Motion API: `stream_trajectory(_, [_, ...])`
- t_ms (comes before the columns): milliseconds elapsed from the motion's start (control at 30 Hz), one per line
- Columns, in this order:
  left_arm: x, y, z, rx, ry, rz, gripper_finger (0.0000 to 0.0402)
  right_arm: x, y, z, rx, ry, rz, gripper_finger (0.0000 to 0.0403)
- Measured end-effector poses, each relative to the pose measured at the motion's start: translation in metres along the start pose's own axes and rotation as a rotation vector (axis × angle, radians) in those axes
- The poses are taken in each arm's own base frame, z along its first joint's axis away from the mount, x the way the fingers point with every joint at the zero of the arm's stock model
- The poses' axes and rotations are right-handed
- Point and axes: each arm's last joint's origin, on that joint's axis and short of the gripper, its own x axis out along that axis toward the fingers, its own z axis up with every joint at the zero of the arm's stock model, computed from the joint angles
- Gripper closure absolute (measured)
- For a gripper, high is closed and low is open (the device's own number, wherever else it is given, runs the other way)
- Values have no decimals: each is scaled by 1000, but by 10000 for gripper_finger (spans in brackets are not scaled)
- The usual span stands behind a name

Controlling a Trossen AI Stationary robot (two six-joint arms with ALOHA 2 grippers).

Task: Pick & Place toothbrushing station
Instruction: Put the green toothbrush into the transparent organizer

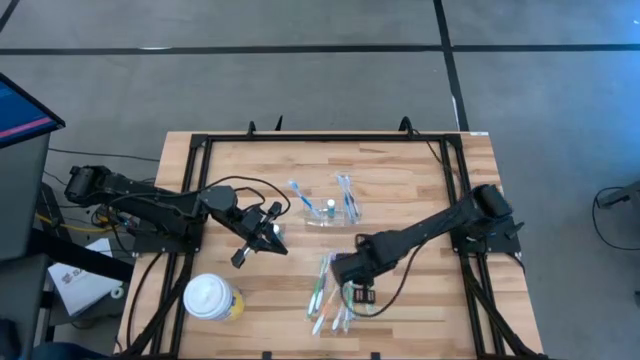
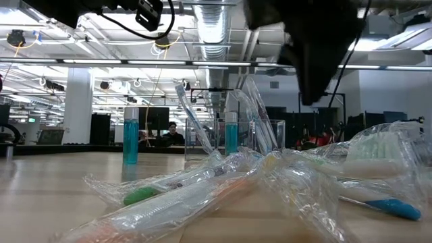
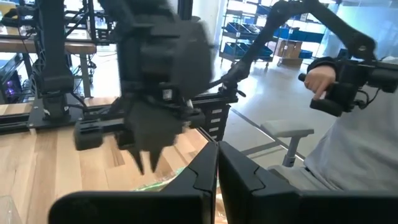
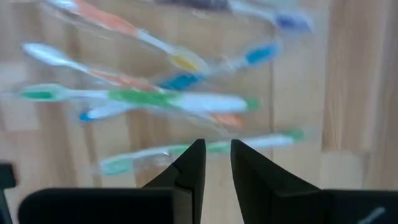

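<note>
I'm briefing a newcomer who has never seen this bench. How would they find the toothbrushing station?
Start at the wooden table and look to its middle, toward the far edge. There stands the toothbrushing station, a small clear holder. Unlike the wrapped toothbrushes lying flat nearer the front, it holds brushes upright, plus a small teal tube.
</note>
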Motion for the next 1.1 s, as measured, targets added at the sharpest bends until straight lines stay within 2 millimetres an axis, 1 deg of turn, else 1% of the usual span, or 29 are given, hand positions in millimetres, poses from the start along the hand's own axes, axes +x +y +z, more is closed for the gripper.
stream_trajectory(100, [0, 0, 0, 0, 2, 0, 395, -1, -11, -13, 112, -131, 68, 336])
stream_trajectory(167, [0, 0, 0, 3, -1, 0, 395, -2, -20, -25, 184, -191, 105, 336])
stream_trajectory(300, [0, 0, 0, 4, -1, 0, 395, 8, -32, -48, 331, -237, 150, 336])
stream_trajectory(433, [0, 0, 0, 4, -1, 0, 395, 22, -35, -64, 414, -252, 183, 336])
stream_trajectory(567, [0, 0, 0, 4, -3, 0, 395, 29, -30, -68, 424, -281, 221, 336])
stream_trajectory(700, [0, 0, 0, 4, -3, 0, 395, 38, -27, -72, 436, -232, 204, 336])
stream_trajectory(933, [0, 0, 0, 5, -4, 0, 395, 62, -22, -71, 440, -159, 219, 336])
stream_trajectory(1100, [0, 0, 0, 5, -4, 0, 395, 67, -19, -72, 440, -142, 230, 336])
